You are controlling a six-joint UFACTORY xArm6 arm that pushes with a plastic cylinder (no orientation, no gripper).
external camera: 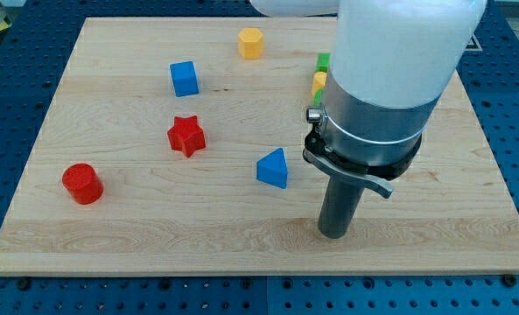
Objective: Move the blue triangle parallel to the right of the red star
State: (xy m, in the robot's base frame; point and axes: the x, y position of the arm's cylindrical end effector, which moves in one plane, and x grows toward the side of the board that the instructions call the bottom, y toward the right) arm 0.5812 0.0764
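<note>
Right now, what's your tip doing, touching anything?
My tip: touching nothing, lower right of the blue triangle, apart from it.

A wooden board (241, 227) was laid on a blue perforated table (14, 122), filling most of the frame. A blue cube (184, 78) was seen in the upper left part of the board. A yellow block (251, 43), apparently hexagonal, was placed near the board's top edge, up and right of the cube. A red cylinder (82, 183) was set at the lower left, well apart from the others. Right of centre, near the top, a green block (324, 60) and a second yellow block (319, 82) just below it were only partly shown, so their shapes could not be made out.
</note>
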